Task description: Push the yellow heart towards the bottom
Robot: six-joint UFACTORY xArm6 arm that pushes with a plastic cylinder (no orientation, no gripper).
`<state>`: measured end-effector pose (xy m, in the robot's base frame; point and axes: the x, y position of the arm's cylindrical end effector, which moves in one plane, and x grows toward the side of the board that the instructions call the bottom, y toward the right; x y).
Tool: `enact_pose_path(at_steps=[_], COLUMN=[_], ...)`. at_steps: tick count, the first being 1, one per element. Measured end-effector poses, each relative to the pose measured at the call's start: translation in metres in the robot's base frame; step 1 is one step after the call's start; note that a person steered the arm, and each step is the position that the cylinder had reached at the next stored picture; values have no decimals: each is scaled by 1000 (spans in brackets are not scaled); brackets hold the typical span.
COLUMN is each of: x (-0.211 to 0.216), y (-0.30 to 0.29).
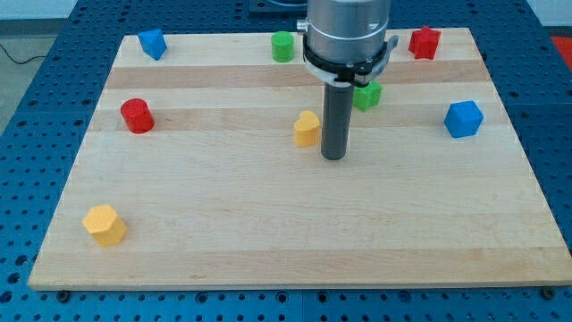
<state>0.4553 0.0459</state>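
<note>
The yellow heart (307,129) sits near the middle of the wooden board (268,233). My tip (333,157) rests on the board just right of the heart and slightly below it, very close to it; I cannot tell whether they touch. The rod rises from the tip to the grey arm body at the view's top.
A yellow hexagon block (105,224) lies at the bottom left. A red cylinder (137,115) is at the left. A blue block (153,43) is top left, a green block (283,46) top middle, another green block (368,94) partly behind the rod, a red block (424,42) top right, a blue block (463,118) at the right.
</note>
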Motion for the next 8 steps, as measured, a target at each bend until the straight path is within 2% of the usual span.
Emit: enact_pose_path(at_steps=[2, 3, 4, 5, 6, 8], x=[-86, -91, -56, 15, 29, -50], y=[4, -25, -52, -54, -54, -59])
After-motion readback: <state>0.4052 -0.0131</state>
